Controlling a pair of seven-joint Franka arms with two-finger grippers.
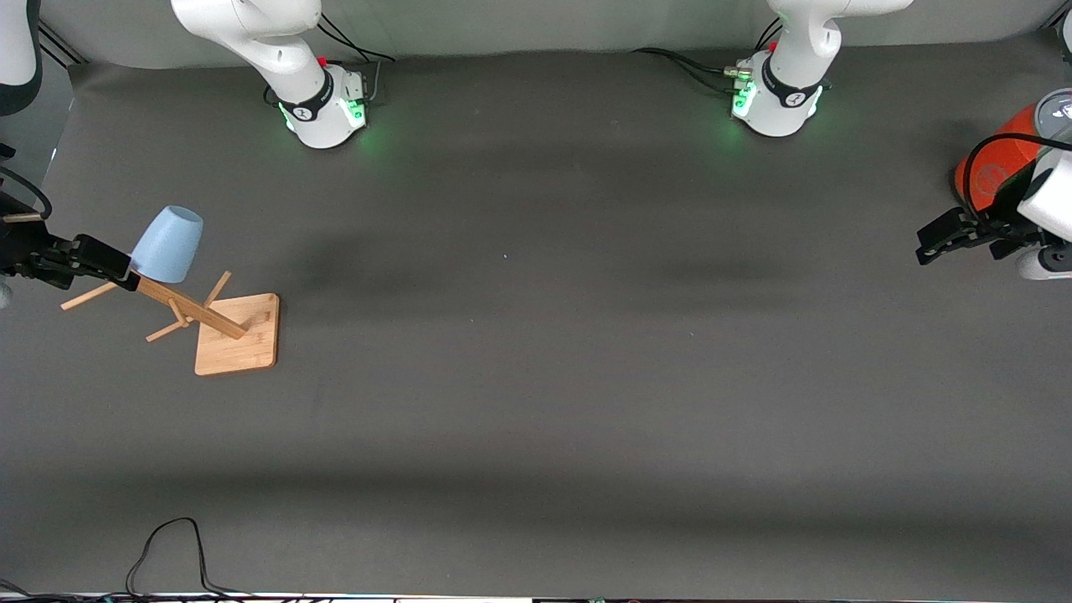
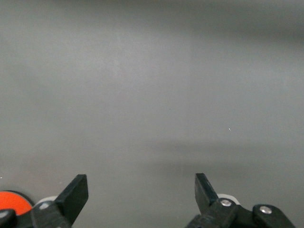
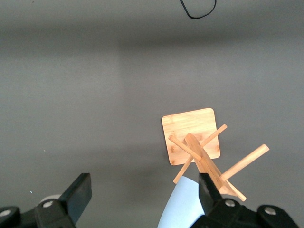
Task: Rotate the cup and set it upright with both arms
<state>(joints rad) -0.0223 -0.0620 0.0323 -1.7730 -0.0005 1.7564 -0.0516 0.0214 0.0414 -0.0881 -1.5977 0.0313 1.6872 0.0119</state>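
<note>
front view: we see the cup [image 1: 170,244], pale blue, hanging mouth-down and tilted on a peg of a wooden rack [image 1: 219,322] that stands on a square base near the right arm's end of the tabletop [image 1: 536,377]. the right claw [image 1: 105,260] sits just beside the cup at that end of the tabletop, up in the air over the rack's outer pegs; we cannot tell from this view if it touches the cup. the left claw [image 1: 934,243] hangs over the left arm's end of the tabletop, well apart from the cup, beside an orange cylinder [image 1: 1001,167] with a grey lid.

right wrist view: we see the right claw [image 3: 142,192] with its fingers spread wide, nothing pinched between them. the cup [image 3: 183,206] shows as a pale blue shape right beside one finger [image 3: 209,187], and the rack [image 3: 194,142] with its pegs and base lies under it.

left wrist view: we see the left claw [image 2: 142,192] spread wide too and empty, only bare grey tabletop [image 2: 152,95] between the fingers, and a bit of the orange cylinder [image 2: 14,199] at the edge.

both arm bases glow green along the top of the front view.
</note>
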